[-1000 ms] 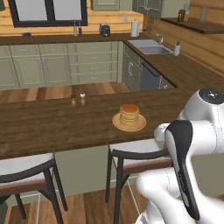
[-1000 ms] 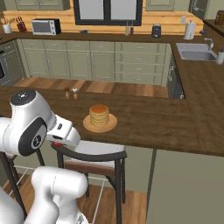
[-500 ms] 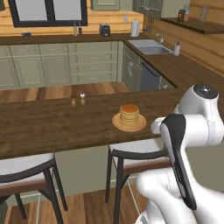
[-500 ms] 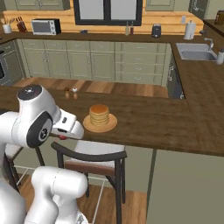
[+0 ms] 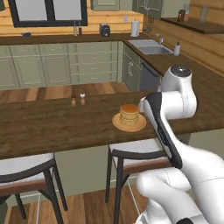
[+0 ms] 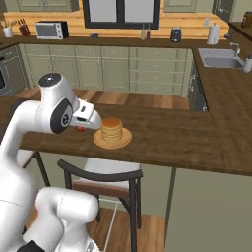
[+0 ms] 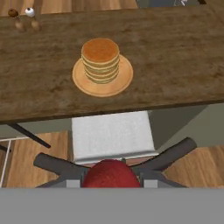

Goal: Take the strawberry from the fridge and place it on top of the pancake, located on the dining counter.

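Gripping the strawberry [image 7: 112, 173], the end effector [image 7: 112, 180] sits at bottom centre of the hand view, jaws closed on the berry's two sides with the red dome bulging up between them; in the right base view the same berry [image 6: 79, 129] is a small red dot at the tip of the white hand, left of centre, just beside the plate's left edge. Berry is probably very light and soft, skin a bit slick and easy to bruise, so the side pinch across its widest part looks like the right hold, no harder squeeze needed; rounded, so it could roll off once released. Pancake [image 7: 101, 59] stack sits in the upper middle of the hand view on its tan plate [image 7: 124, 82], on the dining counter surface [image 7: 175, 65]; top disc is flat and looks a fair landing spot, but small, so release should be centred and low. In the left base view the stack [image 5: 129, 114] is centre frame with the arm's wrist just right of it. Around: two small shakers [image 7: 24, 18] at upper left of the hand view, well apart from the plate; a stool [image 7: 112, 136] with a pale seat and dark back bar directly under the end effector, near the surface edge. Nothing stands between berry and stack; only the near surface edge and the stack's height look like things to get over.
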